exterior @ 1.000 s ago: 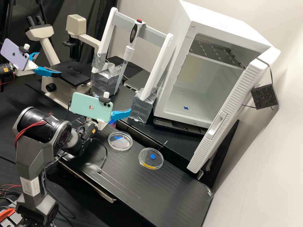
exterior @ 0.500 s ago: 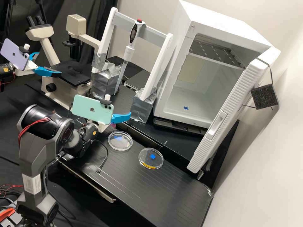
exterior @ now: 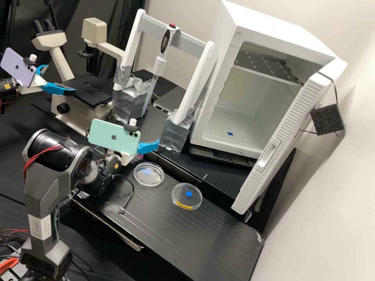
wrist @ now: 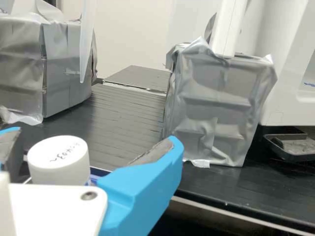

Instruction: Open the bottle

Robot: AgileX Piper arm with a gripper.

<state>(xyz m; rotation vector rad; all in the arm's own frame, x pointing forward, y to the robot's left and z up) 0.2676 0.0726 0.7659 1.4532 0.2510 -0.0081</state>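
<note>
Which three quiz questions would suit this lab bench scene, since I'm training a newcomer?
1. Count: how many clear round dishes are on the bench?
2. True or false: the door of the white cabinet is shut.
3. Multiple choice: what colour is the cap with handwriting on it, seen by the gripper in the wrist view? A) red B) white C) green

Key: 1. two; 2. false; 3. B
</note>
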